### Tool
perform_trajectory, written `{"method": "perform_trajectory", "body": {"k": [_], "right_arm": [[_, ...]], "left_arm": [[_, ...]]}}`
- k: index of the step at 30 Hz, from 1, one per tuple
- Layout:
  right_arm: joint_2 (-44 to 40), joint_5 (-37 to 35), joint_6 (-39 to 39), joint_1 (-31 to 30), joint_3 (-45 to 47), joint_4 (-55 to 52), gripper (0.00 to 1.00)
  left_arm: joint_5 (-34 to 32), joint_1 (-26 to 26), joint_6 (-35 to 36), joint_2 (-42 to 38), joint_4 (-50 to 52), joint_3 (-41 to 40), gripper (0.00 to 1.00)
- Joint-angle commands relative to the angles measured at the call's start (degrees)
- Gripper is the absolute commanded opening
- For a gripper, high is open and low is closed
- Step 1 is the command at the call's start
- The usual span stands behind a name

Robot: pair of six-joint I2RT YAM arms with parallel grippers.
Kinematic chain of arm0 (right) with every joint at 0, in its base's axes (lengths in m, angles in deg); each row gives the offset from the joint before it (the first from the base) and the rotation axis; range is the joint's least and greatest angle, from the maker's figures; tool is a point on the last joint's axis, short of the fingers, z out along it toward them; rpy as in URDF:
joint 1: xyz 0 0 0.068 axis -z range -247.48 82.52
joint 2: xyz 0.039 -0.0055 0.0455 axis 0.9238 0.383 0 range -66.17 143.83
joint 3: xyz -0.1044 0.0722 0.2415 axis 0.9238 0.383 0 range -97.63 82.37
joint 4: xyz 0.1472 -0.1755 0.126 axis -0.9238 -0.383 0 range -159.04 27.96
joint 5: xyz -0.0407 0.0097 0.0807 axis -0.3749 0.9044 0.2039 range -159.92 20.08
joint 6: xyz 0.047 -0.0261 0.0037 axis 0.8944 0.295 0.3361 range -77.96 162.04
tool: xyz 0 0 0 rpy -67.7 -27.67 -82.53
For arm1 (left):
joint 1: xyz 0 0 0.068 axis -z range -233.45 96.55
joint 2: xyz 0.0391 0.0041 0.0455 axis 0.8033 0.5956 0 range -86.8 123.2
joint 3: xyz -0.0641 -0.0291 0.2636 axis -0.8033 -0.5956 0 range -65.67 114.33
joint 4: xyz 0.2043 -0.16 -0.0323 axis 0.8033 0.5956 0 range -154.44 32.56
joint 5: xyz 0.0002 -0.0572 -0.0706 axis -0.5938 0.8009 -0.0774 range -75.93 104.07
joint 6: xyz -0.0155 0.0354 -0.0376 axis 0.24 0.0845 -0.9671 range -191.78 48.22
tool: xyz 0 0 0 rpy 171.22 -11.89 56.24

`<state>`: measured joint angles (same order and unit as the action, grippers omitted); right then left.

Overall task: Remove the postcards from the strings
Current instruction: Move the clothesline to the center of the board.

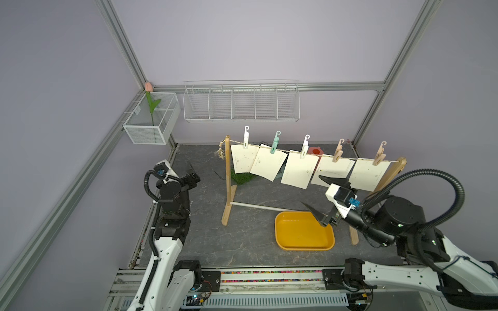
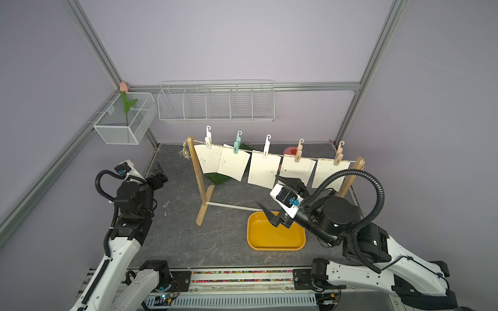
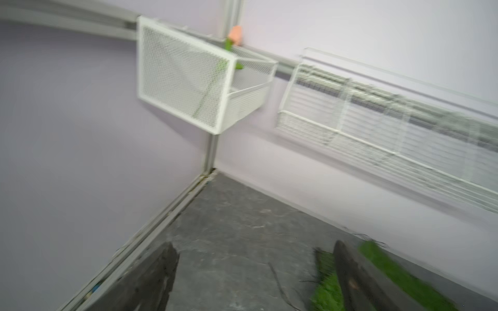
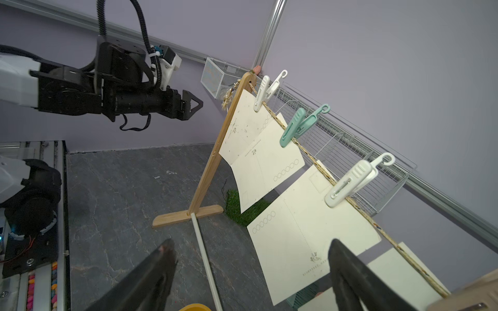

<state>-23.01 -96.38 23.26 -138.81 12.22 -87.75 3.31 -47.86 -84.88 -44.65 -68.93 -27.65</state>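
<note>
Several cream postcards [image 1: 299,169] [image 2: 262,168] hang in a row from the strings [image 1: 323,155] [image 4: 310,159], a twisted twine between two wooden posts. A hooked plastic clothespin [image 1: 304,148] pins each card. My right gripper [image 1: 312,190] [image 2: 267,189] [image 4: 252,242] is open in front of the cards' lower edges and above a yellow tray. Nothing is between its fingers, and the wrist view shows a card's lower corner just beyond them. My left gripper [image 1: 192,172] [image 3: 254,245] is open and empty by the left wall, well away from the line.
The yellow tray [image 1: 304,247] sits on the dark mat under my right gripper. A white rod [image 1: 258,206] joins the posts' feet. A green grass patch [image 1: 241,177] lies behind the left post [image 1: 228,172]. A wire rack [image 1: 241,103] and a mesh basket [image 1: 151,129] hang on the walls.
</note>
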Motion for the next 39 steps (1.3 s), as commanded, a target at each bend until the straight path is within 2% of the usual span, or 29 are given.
{"method": "perform_trajectory", "body": {"k": [1,3,7,13,15,19,29,34,39], "right_arm": [[-0.1,-4.6,5.8,0.8,-4.6,5.4,0.89],[-0.4,-7.0,7.5,0.9,-6.9,6.0,0.89],[-2.4,-9.0,9.7,0.9,-10.3,8.1,0.89],[-4.2,-7.7,6.3,0.9,-10.5,13.8,0.89],[-4.0,-7.6,5.1,0.9,-10.6,14.3,0.89],[-4.3,-6.5,3.9,0.9,-10.3,16.1,0.89],[-5.8,-5.9,3.5,0.8,-11.4,14.8,0.89],[-7.7,-5.8,5.4,0.9,-11.2,12.4,0.89],[-9.1,-6.8,6.3,0.8,-11.2,10.3,0.89]], "left_arm": [[22.6,4.0,6.5,-3.8,5.9,0.3,0.92],[26.9,8.0,9.7,-5.4,7.6,0.4,0.92],[30.1,17.2,15.7,-5.4,14.0,2.2,0.93],[34.8,26.0,17.4,2.8,16.7,3.5,0.92],[32.2,28.6,16.4,6.1,13.7,3.5,0.92],[21.0,33.8,16.7,12.7,4.5,2.0,0.93],[21.3,35.6,17.5,36.4,-8.1,6.8,0.95],[15.4,35.5,17.9,45.5,-6.4,13.7,0.94],[11.3,34.8,17.6,51.1,-7.1,17.5,0.94]]}}
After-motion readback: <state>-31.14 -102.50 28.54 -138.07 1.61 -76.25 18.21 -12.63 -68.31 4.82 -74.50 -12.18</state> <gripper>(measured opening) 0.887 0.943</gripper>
